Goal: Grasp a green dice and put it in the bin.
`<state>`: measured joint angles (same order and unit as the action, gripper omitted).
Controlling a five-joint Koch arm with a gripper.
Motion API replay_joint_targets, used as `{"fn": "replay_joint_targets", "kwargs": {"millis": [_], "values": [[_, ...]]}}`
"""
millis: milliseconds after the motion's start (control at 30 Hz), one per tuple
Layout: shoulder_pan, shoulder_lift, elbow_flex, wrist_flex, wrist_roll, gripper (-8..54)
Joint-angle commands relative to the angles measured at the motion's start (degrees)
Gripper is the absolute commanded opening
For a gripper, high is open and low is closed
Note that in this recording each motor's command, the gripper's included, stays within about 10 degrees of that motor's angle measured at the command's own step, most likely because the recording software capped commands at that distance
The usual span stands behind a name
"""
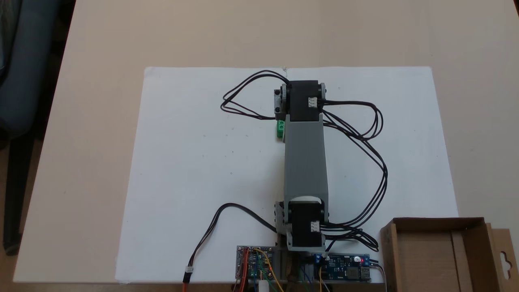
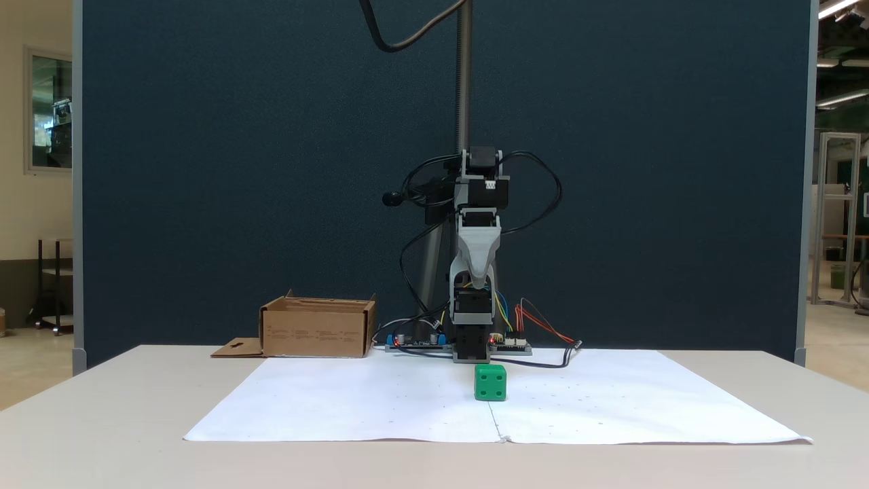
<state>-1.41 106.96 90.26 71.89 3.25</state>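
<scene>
The green dice [image 2: 490, 382] lies on the white paper [image 2: 380, 407], in front of the arm's base. From above, the green dice [image 1: 280, 129] peeks out at the left edge of the grey arm link, partly hidden by it. My gripper [image 2: 478, 284] hangs pointing down, well above the table and roughly over the dice, touching nothing. Its jaws lie one behind the other, so I see a single grey tip. The bin [image 2: 316, 336], a shallow brown cardboard box, stands at the left beside the base. Seen from above, the bin [image 1: 438, 224] is at the bottom right.
Circuit boards [image 1: 253, 265] and loose black cables [image 1: 365, 134] sit around the arm's base. The bin's flap with a hang-hole [image 1: 505, 259] sticks out sideways. A dark blue partition [image 2: 204, 170] stands behind the table. The paper [image 1: 194, 162] covers the middle of the table.
</scene>
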Motion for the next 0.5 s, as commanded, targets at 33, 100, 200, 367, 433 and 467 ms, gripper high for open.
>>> {"fn": "replay_joint_targets", "kwargs": {"millis": [33,100,200,367,433,467], "values": [[-0.53,-1.23,-2.90,-3.52,3.43,49.0],[-0.53,-2.37,-1.93,-5.10,3.43,49.0],[-0.44,-3.60,0.53,-8.96,3.08,48.7],[-0.53,-4.57,6.06,-15.47,2.72,48.3],[-0.70,-4.66,8.35,-17.84,2.72,48.3],[-0.88,-4.57,9.40,-18.90,2.81,48.3]]}}
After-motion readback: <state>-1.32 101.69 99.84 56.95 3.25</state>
